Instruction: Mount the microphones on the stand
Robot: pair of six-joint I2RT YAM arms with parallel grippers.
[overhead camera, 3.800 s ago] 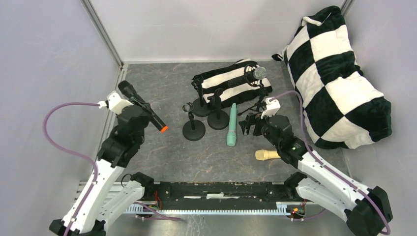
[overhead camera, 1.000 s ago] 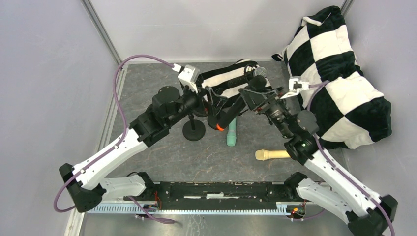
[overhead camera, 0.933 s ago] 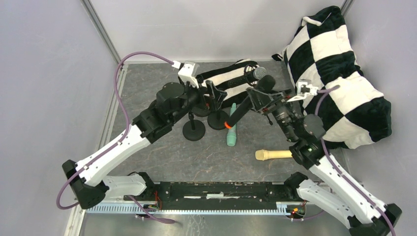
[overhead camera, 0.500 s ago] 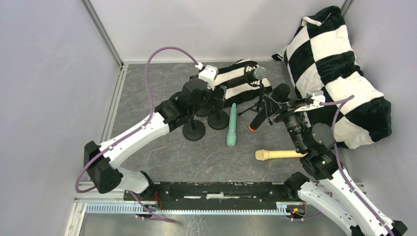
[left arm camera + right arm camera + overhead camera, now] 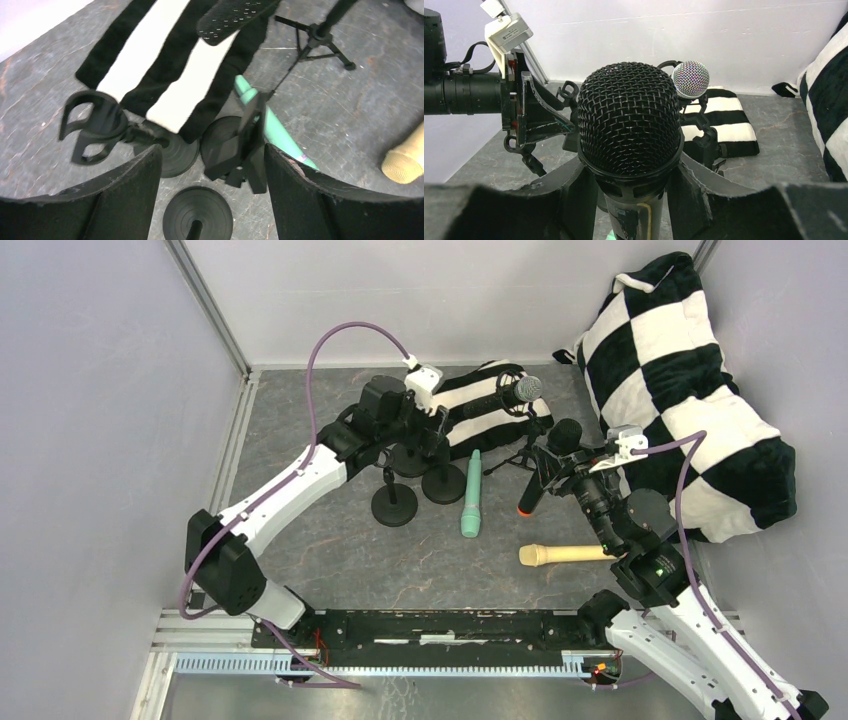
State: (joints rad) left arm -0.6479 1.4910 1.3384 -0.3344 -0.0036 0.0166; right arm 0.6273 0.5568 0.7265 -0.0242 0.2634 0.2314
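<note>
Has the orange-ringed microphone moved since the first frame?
Yes: the orange-ringed microphone went from left of the mint green microphone to its right, in the right gripper.

The top view looks down from above and behind the arm bases, far enough off to take in the whole counter (image 5: 330, 540) and the checkered cushion (image 5: 690, 390). The left wrist view sits close, looking steeply down past the left pincer (image 5: 212, 165) onto the stands (image 5: 197, 217) and striped pouch (image 5: 165, 65). The right wrist view looks level toward the back wall (image 5: 734, 40), with the black microphone (image 5: 629, 120) in the right pincer (image 5: 629, 200) very near. All three share the stands and pouch.
</note>
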